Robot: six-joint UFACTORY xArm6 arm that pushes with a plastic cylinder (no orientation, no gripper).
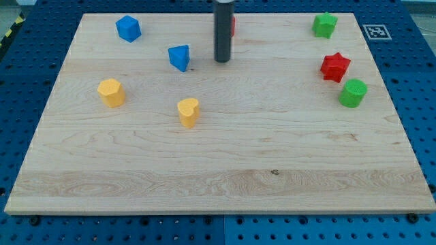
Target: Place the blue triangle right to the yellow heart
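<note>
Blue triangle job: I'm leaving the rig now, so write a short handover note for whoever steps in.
My tip rests on the board, just to the view's right of the blue triangle, not touching it.
The blue triangle sits up and slightly to the view's left of the yellow heart, well apart from it.
Done: nothing that shows; the triangle is not yet to the right of the heart.
Left: get the tip behind the triangle, then push it down and round to the heart's right side without knocking the heart.
A red block is mostly hidden behind the rod.
</note>
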